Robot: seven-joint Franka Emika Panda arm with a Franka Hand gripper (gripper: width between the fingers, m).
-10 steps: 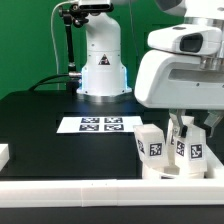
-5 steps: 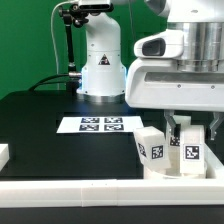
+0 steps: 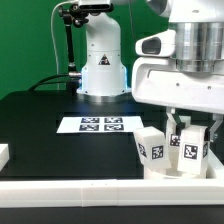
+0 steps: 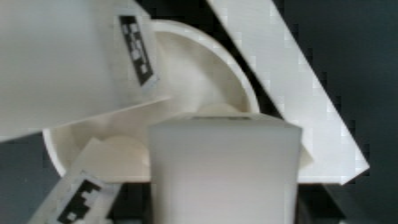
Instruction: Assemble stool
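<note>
The stool's white round seat [image 3: 168, 170] lies at the exterior view's right, next to the front rail. Three white tagged legs stand on it. Two legs stand free on the left. My gripper [image 3: 190, 136] is straight above the other leg [image 3: 194, 153], with a finger on each side, and is shut on it. In the wrist view that held leg [image 4: 222, 165] fills the middle. The curved seat [image 4: 192, 75] lies behind it, and the free legs are close beside it. My fingertips are visible there.
The marker board [image 3: 100, 124] lies flat mid-table. The robot base [image 3: 102, 60] stands behind it. A long white border rail [image 3: 90, 194] runs along the front and also shows in the wrist view [image 4: 294, 75]. A small white block [image 3: 3, 154] sits at the left edge.
The gripper head turned in place over the held leg. The leg's tag face has turned slightly. The seat and free legs stayed put.
</note>
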